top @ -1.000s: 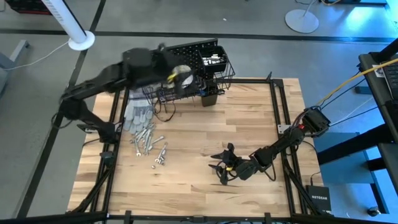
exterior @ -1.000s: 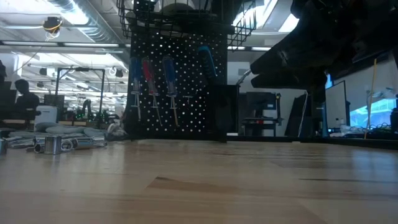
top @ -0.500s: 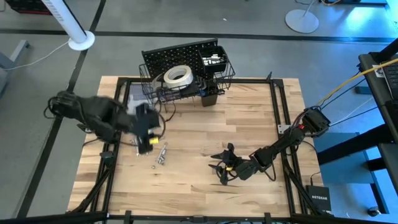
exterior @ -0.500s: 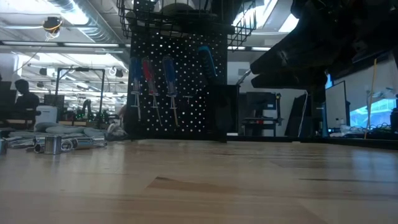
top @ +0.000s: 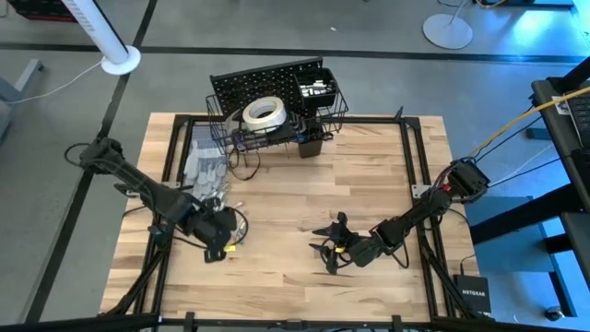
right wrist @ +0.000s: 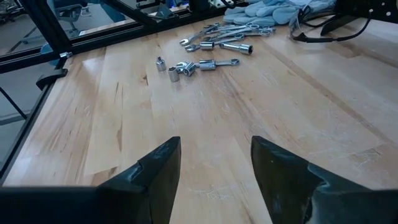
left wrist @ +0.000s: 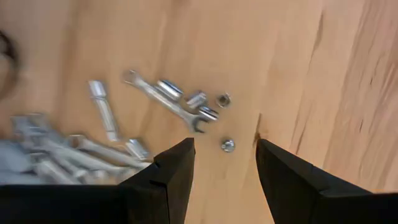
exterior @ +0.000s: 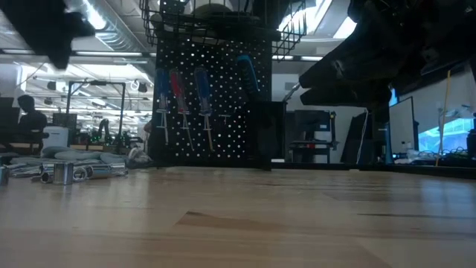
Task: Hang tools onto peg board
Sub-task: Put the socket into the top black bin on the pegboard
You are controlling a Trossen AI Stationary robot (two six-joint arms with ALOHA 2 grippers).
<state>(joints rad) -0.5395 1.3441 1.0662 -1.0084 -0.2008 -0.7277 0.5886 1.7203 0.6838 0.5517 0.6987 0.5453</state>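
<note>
Nearest, left gripper (left wrist: 224, 168): fingers parted and empty, hanging above the loose silver wrenches (left wrist: 163, 101) and sockets on the table (top: 304, 203); right gripper (right wrist: 214, 168) likewise parted, empty, held above the table's right-front. Farther, grey gloves (top: 203, 170) beside the wrench pile. Farthest, peg board (exterior: 216, 104): only the low view shows its hung screwdrivers (exterior: 178, 93), only the high view the white tape roll (top: 263, 112) in its wire basket (top: 277, 129).

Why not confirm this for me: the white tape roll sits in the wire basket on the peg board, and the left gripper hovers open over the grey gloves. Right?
One detail is wrong. The left gripper hovers open over the loose wrenches and sockets on the table, not the grey gloves; the left wrist view shows this. The white tape roll does sit in the wire basket on the peg board, as the high view shows.
</note>
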